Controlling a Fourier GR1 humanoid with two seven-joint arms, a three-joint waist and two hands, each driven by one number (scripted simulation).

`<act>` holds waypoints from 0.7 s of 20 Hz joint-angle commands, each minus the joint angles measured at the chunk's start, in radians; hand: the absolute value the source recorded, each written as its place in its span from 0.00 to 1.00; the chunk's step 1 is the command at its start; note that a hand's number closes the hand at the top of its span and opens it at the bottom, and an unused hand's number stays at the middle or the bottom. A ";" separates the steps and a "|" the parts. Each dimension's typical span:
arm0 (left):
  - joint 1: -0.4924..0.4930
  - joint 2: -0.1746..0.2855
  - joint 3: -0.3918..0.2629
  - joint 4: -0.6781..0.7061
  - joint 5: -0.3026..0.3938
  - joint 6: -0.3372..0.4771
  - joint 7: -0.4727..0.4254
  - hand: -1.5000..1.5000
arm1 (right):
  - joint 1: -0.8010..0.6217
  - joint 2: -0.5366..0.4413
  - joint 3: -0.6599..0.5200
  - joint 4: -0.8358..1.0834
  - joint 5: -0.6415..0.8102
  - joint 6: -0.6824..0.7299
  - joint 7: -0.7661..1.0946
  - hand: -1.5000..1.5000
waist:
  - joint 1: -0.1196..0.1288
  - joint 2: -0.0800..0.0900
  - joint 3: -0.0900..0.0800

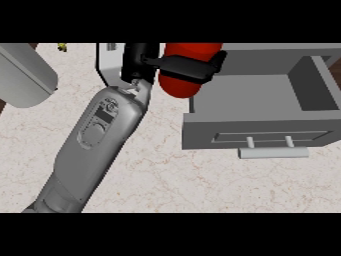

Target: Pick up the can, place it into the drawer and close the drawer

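- Pale veined stone counter: a flat, hard surface below and to the right of the hand. Dark wooden floor shows past its edges.
- Open grey box drawer: directly right of the hand, pulled out, with a pale bar handle on its front. Its cavity looks roomy enough for the load.
- Large rounded grey body: well left of the hand; what it is cannot be told.
- Red cylindrical metal can: in the hand, at the drawer's left wall and partly over the cavity. It is probably light, rigid and smooth-sided, so best held around mid-body.
- Black left hand: its fingers and thumb are curled round the can's middle.
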 commanded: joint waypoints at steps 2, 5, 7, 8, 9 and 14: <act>-0.126 0.000 -0.058 0.106 0.063 0.083 0.019 1.00 | 0.006 0.013 0.024 -0.017 0.020 -0.028 -0.007 0.00 | -0.001 -0.001 0.000; -0.225 0.000 -0.005 0.237 0.066 0.075 -0.011 1.00 | 0.037 -0.039 -0.083 -0.012 -0.090 0.038 -0.002 0.00 | -0.009 0.001 0.000; -0.276 0.000 -0.060 0.243 0.112 0.096 0.025 1.00 | -0.018 0.012 0.038 0.030 0.038 -0.026 -0.005 0.00 | -0.002 0.002 0.000; -0.360 0.000 0.013 0.358 0.098 0.077 -0.013 1.00 | 0.031 -0.028 -0.041 -0.007 -0.053 0.039 -0.012 0.00 | -0.020 0.005 0.001; -0.318 0.000 -0.047 0.327 0.130 0.113 -0.010 1.00 | 0.038 0.005 0.003 -0.048 -0.006 0.012 0.015 0.00 | -0.010 0.001 0.000; -0.433 0.000 -0.038 0.490 0.173 0.101 -0.057 1.00 | -0.024 -0.027 -0.013 -0.002 -0.025 0.013 0.044 0.00 | -0.015 0.005 0.000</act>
